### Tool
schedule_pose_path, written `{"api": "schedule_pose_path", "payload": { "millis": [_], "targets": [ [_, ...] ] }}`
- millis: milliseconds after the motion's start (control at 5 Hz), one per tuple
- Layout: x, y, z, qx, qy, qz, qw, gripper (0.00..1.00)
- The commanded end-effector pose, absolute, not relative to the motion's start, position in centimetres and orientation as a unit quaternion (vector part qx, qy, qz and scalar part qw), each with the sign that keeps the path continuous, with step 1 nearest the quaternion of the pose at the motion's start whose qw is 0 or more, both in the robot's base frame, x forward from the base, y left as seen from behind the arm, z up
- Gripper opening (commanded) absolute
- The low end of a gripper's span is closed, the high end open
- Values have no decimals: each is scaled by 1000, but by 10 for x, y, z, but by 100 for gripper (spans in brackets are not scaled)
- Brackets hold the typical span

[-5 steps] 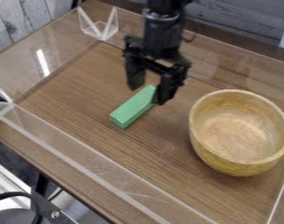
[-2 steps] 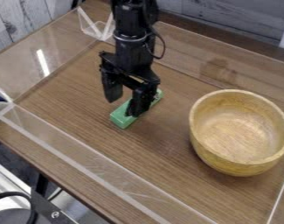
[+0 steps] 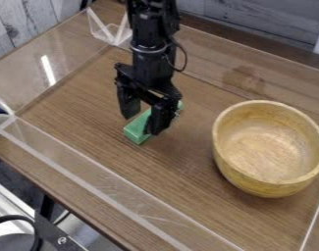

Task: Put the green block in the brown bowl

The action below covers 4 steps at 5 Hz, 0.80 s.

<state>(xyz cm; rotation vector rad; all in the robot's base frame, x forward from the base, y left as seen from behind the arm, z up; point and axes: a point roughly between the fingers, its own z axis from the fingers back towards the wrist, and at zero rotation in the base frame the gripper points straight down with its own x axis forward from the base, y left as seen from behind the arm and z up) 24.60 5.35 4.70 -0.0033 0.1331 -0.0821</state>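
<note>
Right now your tool (image 3: 147, 115) points straight down with its 2 fingers spread wide, straddling the green block (image 3: 140, 127) and holding nothing. You can see the block lying flat on the wooden counter (image 3: 96, 118), partly hidden behind the fingers. You have the brown bowl (image 3: 268, 148) off to the right of the block, well apart from it, with nothing inside.

Bare tabletop (image 3: 188, 191) lies between hand (image 3: 146, 116) and brown bowl (image 3: 268, 147).
</note>
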Motion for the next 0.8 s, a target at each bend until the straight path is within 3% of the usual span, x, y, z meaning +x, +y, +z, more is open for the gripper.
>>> {"api": "schedule_pose_path", "payload": {
  "millis": [0,600],
  "targets": [
    [254,54,50,1,49,-44,998,100],
    [257,50,55,-4,24,-50,998,100]
  ]
}}
